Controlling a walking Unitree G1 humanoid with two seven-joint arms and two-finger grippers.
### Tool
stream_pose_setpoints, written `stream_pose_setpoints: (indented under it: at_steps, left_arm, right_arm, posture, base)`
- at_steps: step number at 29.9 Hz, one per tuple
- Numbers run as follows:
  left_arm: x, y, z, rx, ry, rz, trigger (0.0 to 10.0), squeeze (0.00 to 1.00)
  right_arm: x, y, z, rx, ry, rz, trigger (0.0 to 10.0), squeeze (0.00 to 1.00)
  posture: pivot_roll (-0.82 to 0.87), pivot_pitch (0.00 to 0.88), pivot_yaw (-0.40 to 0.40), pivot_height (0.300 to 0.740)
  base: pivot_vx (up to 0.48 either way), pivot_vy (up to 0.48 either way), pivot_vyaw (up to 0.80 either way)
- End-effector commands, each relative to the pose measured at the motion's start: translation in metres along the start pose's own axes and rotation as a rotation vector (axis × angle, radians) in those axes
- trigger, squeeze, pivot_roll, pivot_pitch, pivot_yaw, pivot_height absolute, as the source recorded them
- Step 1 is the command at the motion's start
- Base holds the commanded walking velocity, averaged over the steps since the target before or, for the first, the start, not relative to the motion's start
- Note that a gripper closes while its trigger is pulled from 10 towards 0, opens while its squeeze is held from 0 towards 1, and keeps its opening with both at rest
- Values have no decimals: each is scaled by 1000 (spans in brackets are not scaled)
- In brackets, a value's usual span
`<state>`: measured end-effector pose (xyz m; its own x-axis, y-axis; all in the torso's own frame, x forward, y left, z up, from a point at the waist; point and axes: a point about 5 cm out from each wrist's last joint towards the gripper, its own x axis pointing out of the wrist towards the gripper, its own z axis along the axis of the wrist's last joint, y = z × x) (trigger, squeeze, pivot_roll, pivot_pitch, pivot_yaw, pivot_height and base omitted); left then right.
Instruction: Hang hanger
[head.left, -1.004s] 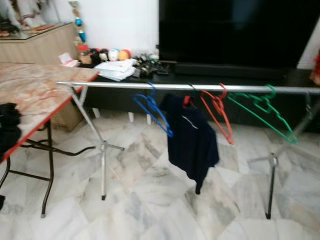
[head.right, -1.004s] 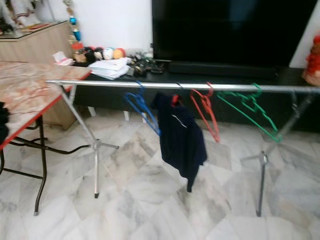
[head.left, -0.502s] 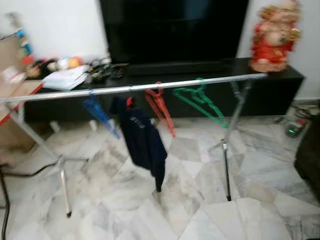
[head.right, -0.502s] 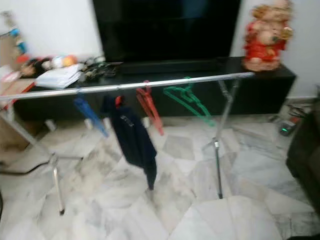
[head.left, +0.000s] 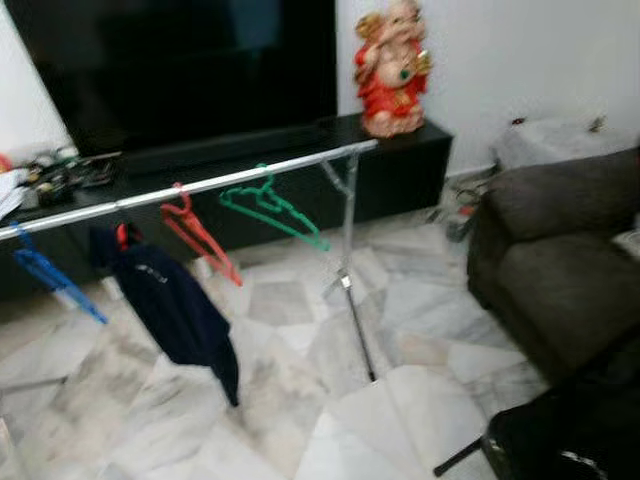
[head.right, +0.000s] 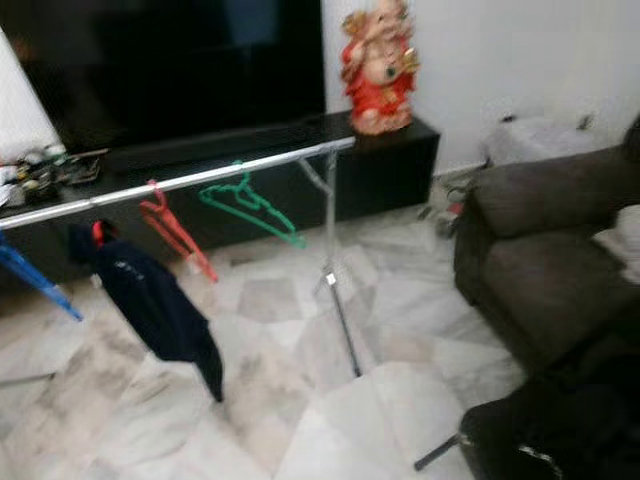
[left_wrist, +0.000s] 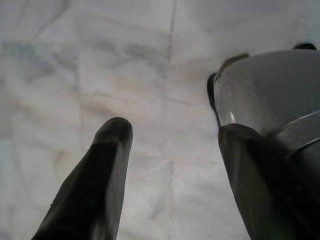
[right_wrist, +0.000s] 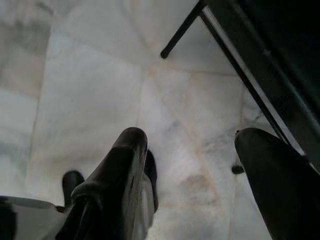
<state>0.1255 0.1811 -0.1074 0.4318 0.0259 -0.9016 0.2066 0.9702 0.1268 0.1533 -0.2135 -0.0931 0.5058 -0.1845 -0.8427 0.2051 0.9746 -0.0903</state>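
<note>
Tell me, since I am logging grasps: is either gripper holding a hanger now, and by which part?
Nothing is held. The left gripper and the right gripper are both open over the marble floor, with only floor between their fingers.

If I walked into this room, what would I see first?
Probably the bright red and gold statue standing on the black cabinet by the wall. Next, the long silver rail in front of it, with a blue hanger, a dark shirt, a red hanger and a green hanger hanging along it. A dark sofa sits off to the right.
</note>
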Motion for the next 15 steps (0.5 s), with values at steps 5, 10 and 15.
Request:
stream_pose_setpoints:
  at_steps: [5,10,15]
  left_arm:
    - [-1,0,-7,-20,23,25,10000,0]
    - [-1,-1,-7,-39,12,33,10000,0]
    - [-1,-1,-7,-51,12,41,10000,0]
  right_arm:
    - [-1,1,-8,-1,29,3,10000,0]
    - [-1,0,-8,-5,28,3,10000,0]
    - [-1,0,-8,-6,29,4,10000,0]
  posture:
    - [16,0,76,740]
    - [14,0,72,740]
    - [14,0,72,740]
  base:
    - [0,-199,-788]
    - [0,0,-788]
    - [0,0,-788]
